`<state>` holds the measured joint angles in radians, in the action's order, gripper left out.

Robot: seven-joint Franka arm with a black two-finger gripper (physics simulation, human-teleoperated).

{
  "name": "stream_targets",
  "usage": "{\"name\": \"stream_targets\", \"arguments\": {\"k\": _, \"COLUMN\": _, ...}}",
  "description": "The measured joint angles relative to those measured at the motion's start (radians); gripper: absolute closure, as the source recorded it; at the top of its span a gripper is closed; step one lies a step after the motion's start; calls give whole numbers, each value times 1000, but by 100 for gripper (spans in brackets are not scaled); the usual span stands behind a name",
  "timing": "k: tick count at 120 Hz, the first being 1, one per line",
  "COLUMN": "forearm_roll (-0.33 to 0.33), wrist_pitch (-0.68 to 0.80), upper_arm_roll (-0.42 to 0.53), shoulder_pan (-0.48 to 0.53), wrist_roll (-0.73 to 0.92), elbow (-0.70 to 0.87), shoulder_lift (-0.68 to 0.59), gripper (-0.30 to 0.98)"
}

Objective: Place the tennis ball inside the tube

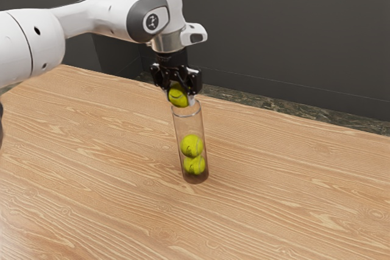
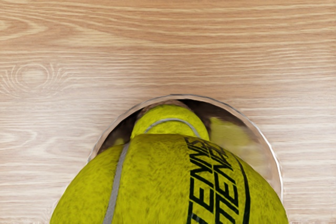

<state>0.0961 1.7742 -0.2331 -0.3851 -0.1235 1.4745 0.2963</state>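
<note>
My gripper point(image 1: 179, 94) points down just over the mouth of the clear tube point(image 1: 190, 127), shut on a tennis ball point(image 1: 177, 97) whose lower part shows beneath the fingers. The tube stands upright on the table with two balls stacked in its lower part, an upper ball point(image 1: 192, 145) and a lower ball point(image 1: 194, 165). In the wrist view the held ball point(image 2: 168, 182), with dark lettering, covers part of the tube's round rim point(image 2: 181, 96); beyond it, inside the tube, shows the upper stacked ball point(image 2: 170, 119).
The wood-grain table point(image 1: 91, 175) extends around the tube on all sides. Past the table's far edge are a dark stone-like strip point(image 1: 274, 103) and a dark grey wall point(image 1: 292, 28).
</note>
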Motion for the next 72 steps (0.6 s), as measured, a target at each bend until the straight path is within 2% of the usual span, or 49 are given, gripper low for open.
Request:
{"name": "stream_targets", "arguments": {"k": 7, "forearm_roll": 2, "wrist_pitch": 0, "upper_arm_roll": 0, "shoulder_pan": -7, "wrist_roll": 0, "elbow": 7, "shoulder_lift": -6, "gripper": 27}}
{"name": "stream_targets", "arguments": {"k": 26, "forearm_roll": 13, "wrist_pitch": 1, "upper_arm_roll": 0, "shoulder_pan": -12, "wrist_roll": 0, "elbow": 18, "shoulder_lift": -19, "gripper": 13}}
{"name": "stream_targets", "arguments": {"k": 43, "forearm_roll": 9, "wrist_pitch": -2, "upper_arm_roll": -1, "shoulder_pan": -5, "wrist_roll": 4, "elbow": 137, "shoulder_lift": -157, "gripper": 7}}
{"name": "stream_targets", "arguments": {"k": 60, "forearm_roll": -75, "wrist_pitch": -44, "upper_arm_roll": -2, "shoulder_pan": 29, "wrist_roll": 25, "elbow": 182, "shoulder_lift": -287, "gripper": 3}}
{"name": "stream_targets", "arguments": {"k": 72, "forearm_roll": -113, "wrist_pitch": -85, "upper_arm_roll": -3, "shoulder_pan": 64, "wrist_roll": 42, "elbow": 185, "shoulder_lift": -328, "gripper": 2}}
